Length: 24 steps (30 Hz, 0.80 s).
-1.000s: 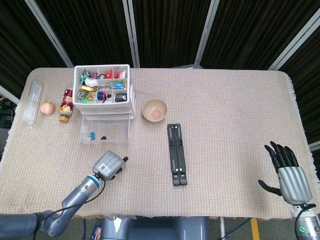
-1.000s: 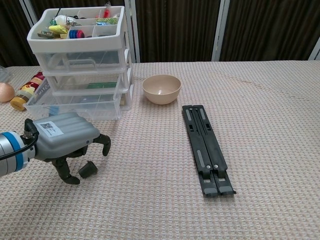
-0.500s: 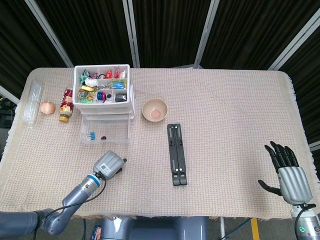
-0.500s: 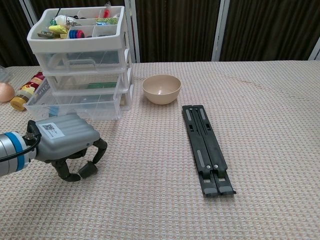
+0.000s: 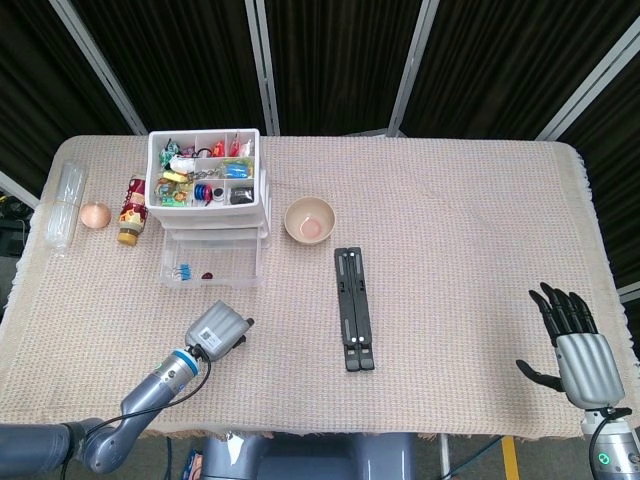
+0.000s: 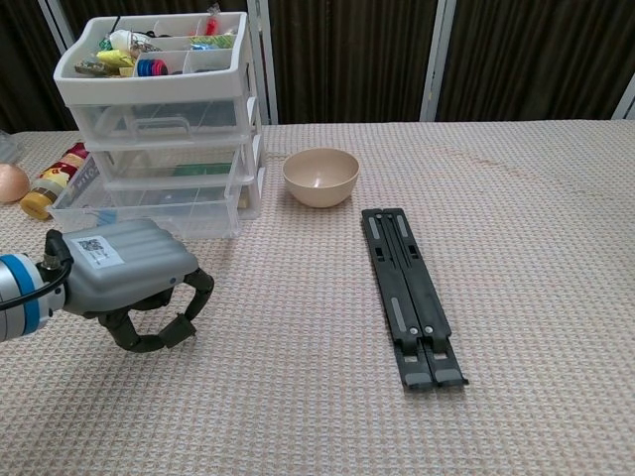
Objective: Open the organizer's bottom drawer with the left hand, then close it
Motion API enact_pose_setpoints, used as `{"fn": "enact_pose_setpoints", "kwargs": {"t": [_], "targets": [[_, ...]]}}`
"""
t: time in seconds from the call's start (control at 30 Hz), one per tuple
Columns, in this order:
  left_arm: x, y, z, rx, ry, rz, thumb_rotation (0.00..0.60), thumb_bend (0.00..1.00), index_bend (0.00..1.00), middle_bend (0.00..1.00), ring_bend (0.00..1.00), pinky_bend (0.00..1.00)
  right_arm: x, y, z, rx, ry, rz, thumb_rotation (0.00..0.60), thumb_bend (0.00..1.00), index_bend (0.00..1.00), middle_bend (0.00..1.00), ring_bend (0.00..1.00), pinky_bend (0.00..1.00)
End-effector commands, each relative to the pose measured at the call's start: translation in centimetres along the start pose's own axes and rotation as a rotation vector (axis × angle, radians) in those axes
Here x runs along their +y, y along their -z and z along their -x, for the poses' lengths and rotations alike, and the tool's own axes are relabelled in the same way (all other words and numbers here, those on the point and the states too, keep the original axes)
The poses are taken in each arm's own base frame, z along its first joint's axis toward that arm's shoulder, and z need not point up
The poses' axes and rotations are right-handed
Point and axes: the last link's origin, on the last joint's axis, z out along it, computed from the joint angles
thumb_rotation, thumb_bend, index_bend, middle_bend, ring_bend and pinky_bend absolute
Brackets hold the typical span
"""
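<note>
The table [image 5: 450, 210] carries the organizer [image 5: 208, 190] at its far left, bottom drawer [image 5: 210, 263] pulled out toward the robot (small clips lie inside). Just in front of that drawer, apart from it, hangs the left hand [image 6: 129, 283], fingers [image 6: 193, 295] curled together around a small black cylinder. The right hand [image 5: 575, 345] sits at the table's near right edge, fingers apart, holding nothing.
</note>
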Motion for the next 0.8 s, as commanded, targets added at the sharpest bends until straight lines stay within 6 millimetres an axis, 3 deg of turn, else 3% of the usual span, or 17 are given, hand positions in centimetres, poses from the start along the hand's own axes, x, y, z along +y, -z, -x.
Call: {"fn": "enact_pose_setpoints", "kwargs": {"t": [0.03,0.27,0.43,0.63,0.8], "targets": [[0.1,0.2,-0.9,0.039,0.005,0.004,0.600,0.43,0.57,1.00,0.89,0.73,0.0,0.0,0.0,0.000,0.001,0.000,0.600,0.06,0.07,0.00,0.00,0.00],[-0.6,0.8,-4.9,0.184,0.025,-0.010,0.600,0.43,0.57,1.00,0.89,0.73,0.0,0.0,0.0,0.000,0.001,-0.003,0.600,0.06,0.07,0.00,0.00,0.00],[-2.4,0.5,-7.5,0.266,0.018,-0.062,0.600,0.43,0.57,1.00,0.89,0.73,-0.1,0.1,0.0,-0.001,0.000,-0.004,0.600,0.06,0.07,0.00,0.00,0.00],[-5.5,-0.9,-8.4,0.280,0.001,-0.153,0.600,0.43,0.57,1.00,0.89,0.73,0.0,0.1,0.0,-0.002,0.002,-0.001,0.600,0.06,0.07,0.00,0.00,0.00],[-8.1,-2.3,-7.9,0.257,0.012,-0.239,0.600,0.43,0.57,1.00,0.89,0.73,0.0,0.0,0.1,-0.004,0.002,0.000,0.600,0.06,0.07,0.00,0.00,0.00]]}}
